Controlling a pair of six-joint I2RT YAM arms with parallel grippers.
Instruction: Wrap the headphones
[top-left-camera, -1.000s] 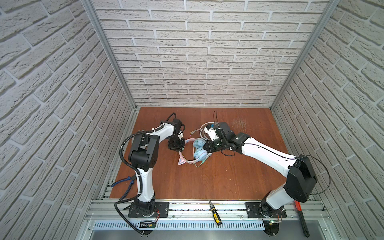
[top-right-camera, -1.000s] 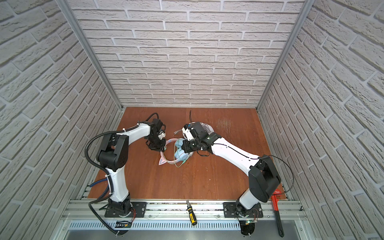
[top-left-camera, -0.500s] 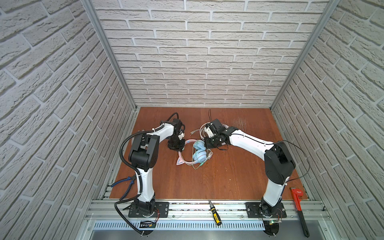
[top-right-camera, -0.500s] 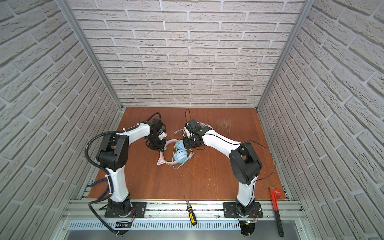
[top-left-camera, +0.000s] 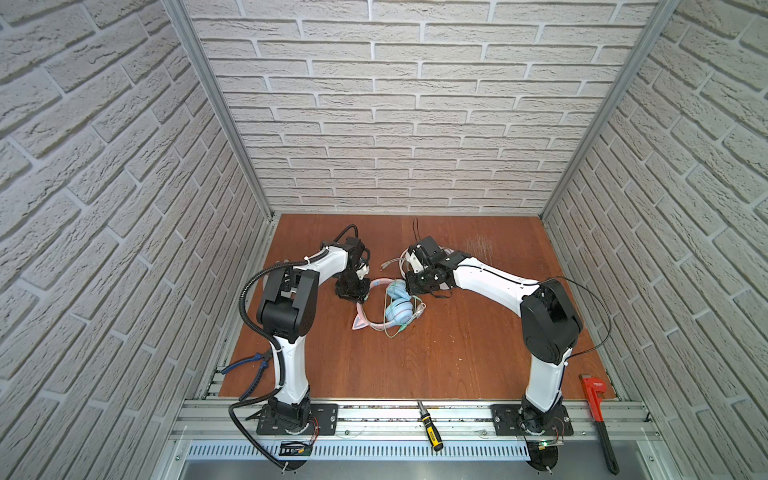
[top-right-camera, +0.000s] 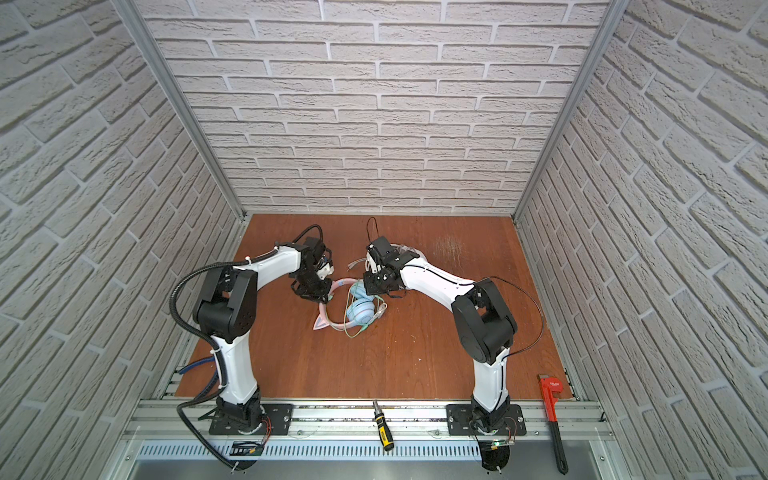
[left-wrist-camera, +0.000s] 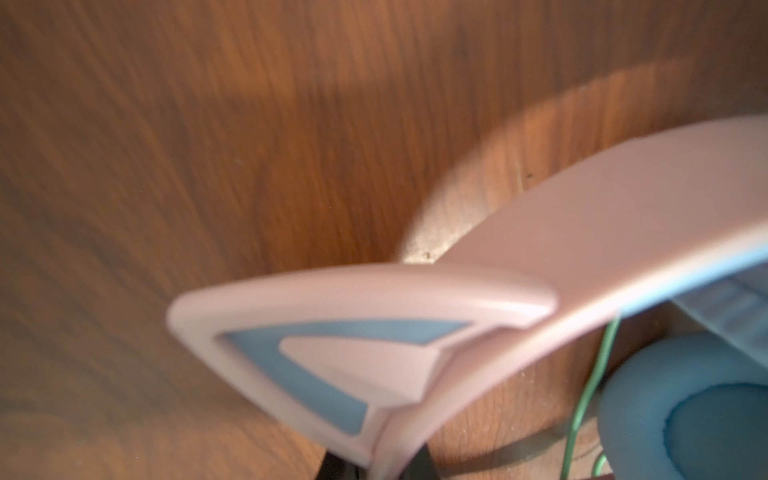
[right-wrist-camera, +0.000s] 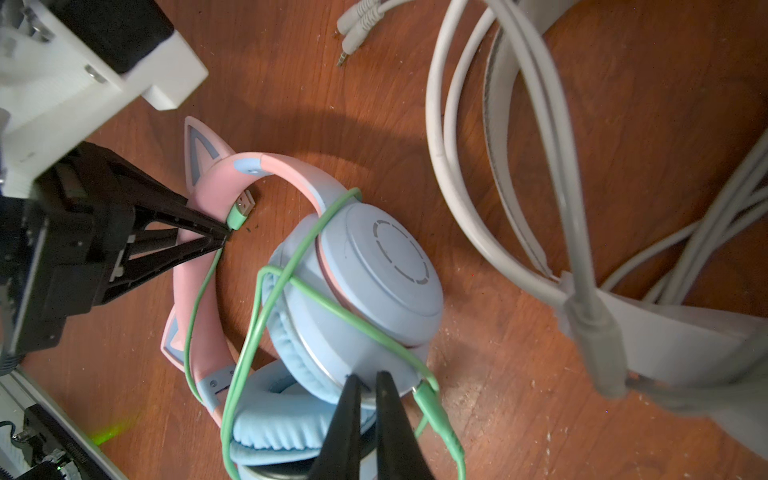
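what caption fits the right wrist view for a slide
left claw clamped on cat-ear headphones, green cable looped over their blue cups, white headphones alongside

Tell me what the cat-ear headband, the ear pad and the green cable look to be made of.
Headband: hard moulded plastic, matte pink; smooth, with crisp edges. Ear pad: probably soft leatherette over foam; its light-blue skin is finely pleated. Green cable: flexible rubbery or plastic jacket, slightly glossy; it bends in loose loops.
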